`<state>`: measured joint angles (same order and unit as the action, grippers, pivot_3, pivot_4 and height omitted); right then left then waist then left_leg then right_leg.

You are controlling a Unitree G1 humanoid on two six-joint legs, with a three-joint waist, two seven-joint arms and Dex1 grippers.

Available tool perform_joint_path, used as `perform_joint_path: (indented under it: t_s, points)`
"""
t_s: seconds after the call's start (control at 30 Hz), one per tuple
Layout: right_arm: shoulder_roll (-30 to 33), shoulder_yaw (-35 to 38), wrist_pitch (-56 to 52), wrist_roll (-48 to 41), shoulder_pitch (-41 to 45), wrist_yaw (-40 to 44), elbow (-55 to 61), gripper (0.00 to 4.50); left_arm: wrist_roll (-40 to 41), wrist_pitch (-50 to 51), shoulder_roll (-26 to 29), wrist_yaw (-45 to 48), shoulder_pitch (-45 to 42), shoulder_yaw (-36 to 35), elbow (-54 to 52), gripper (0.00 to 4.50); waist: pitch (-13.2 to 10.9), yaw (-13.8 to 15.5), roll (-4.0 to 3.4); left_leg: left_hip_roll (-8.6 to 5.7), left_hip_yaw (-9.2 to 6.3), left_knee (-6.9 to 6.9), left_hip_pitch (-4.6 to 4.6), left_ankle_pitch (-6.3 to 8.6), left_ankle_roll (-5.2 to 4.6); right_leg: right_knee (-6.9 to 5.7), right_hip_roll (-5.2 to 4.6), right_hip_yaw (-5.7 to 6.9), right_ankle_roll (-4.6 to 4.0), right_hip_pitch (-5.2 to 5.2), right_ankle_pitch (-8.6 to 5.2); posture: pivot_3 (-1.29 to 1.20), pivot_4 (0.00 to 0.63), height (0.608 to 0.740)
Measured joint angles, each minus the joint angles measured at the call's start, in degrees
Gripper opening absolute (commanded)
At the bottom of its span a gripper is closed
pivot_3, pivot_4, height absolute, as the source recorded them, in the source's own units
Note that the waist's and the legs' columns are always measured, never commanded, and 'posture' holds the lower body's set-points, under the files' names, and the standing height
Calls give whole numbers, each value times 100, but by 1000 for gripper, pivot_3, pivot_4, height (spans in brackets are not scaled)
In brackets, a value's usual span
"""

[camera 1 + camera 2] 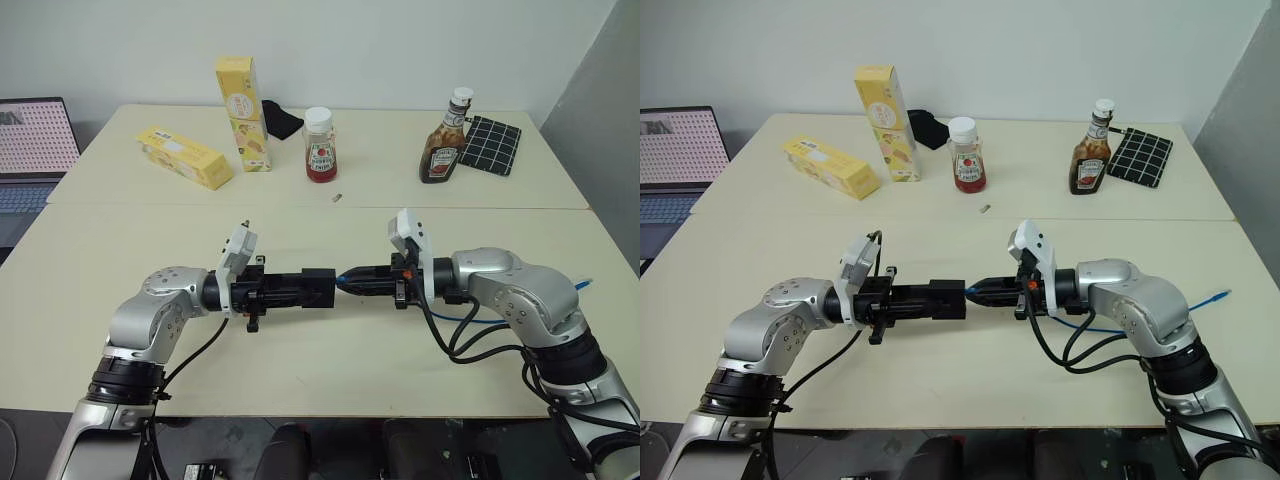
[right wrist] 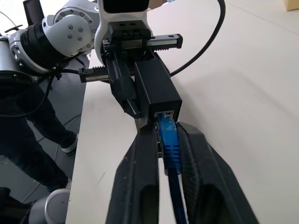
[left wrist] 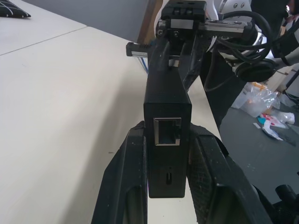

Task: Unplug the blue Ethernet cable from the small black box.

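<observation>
Silver jointed arms (image 1: 160,310) — black cables, black fingers (image 2: 140,186).

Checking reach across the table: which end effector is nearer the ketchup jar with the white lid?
Right. The right end effector is just below-right of the ketchup jar; the left end effector, holding the black box, sits slightly farther.

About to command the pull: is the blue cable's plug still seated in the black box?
Still in. The blue Ethernet cable plug sits in the small black box port, right gripper shut on it; left gripper clamps the box.

The small black box (image 1: 318,288) sits between left tool (image 1: 300,290) and right tool (image 1: 352,279), above the table (image 1: 300,370).
</observation>
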<state>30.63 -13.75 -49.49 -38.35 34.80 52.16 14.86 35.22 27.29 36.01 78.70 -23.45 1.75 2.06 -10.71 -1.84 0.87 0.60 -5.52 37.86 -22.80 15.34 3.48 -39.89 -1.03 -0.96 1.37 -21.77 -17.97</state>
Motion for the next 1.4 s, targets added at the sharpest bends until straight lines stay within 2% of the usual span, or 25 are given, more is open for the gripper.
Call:
perform_joint_path:
  t_s: [0.4, 0.6, 0.73, 0.8, 0.87, 0.97, 1.03, 1.07, 1.17, 1.3, 1.4]
  points:
    - [68, -89, -124, 2, 67, 449, -90, 61, 16, -32, 90, 203, 227, 4, -230, 783, 0, -1, 0, 1, 1, -1, 1, 0, 0, 0, 1, -1, 0, 0, 0, 0, 150, 740]
    - [558, -44, -70, 232, 40, 682, -480, 61, 4, -109, 378, 200, 592, -255, -203, 783, 0, 0, 0, 0, 1, 0, 0, 0, 0, 1, 0, -1, 0, -1, 0, 0, 150, 740]
    - [636, 81, 248, 531, -57, 645, -899, 61, -4, -152, 409, -10, 976, -500, -196, 783, 0, -1, 0, 3, 3, 0, 0, 0, -1, 1, -1, -3, 0, -1, 0, 0, 150, 740]
    - [400, 180, 681, 918, -16, 276, -1386, 61, -1, -130, 408, -183, 1115, -578, -210, 783, 1, -6, 2, 3, 6, 2, 3, 0, -1, -1, -1, -5, 0, 0, 0, 0, 150, 740]
    - [-174, 243, 1451, 1593, 208, -640, -2374, 61, 7, -82, 395, -428, 1197, -673, -284, 783, 1, -30, 3, 2, 12, 1, 8, 0, 0, -9, -1, -11, 0, -3, 1, 0, 150, 740]
    - [-641, 277, 2284, 2400, 498, -1764, -3712, 61, 26, 14, 361, -699, 1238, -690, -513, 783, 0, -20, -1, 2, 16, -3, -5, -1, 1, -16, 0, -12, -1, -24, 1, 0, 150, 740]
    - [-751, 320, 2655, 2644, 613, -1995, -4194, 774, 28, 91, 359, -845, 1288, -707, -585, 783, 0, -4, 0, 6, 24, -2, -15, -1, 2, -13, -1, -16, -1, -33, 1, 0, 150, 740]
    - [-788, 323, 2750, 2736, 695, -2011, -4348, 852, 27, 118, 350, -922, 1288, -705, -613, 783, 0, -7, 0, 6, 35, -3, -15, -1, 2, -11, -3, -23, -1, -33, 1, 0, 150, 740]
    - [-792, 340, 2895, 2907, 720, -1951, -4466, 1710, 25, 138, 302, -1147, 1284, -708, -674, 783, 0, -5, 0, 6, 45, -2, -13, 0, 1, -8, -10, -33, 0, -32, 1, 0, 150, 740]
    - [-568, 358, 2738, 2874, 470, -1491, -3867, 2846, -175, 39, 159, -1696, 1191, -760, -626, 782, 0, 2, -1, 7, 42, -2, -13, 0, 0, -10, -7, -30, 1, -32, 1, 0, 150, 740]
    - [-105, 353, 2432, 2659, 170, -822, -2845, 3584, -556, -512, -138, -2232, 1057, -848, -371, 782, -4, 11, -7, 6, 42, -2, -13, 0, 0, -10, -7, -30, 1, -33, 1, 0, 150, 740]
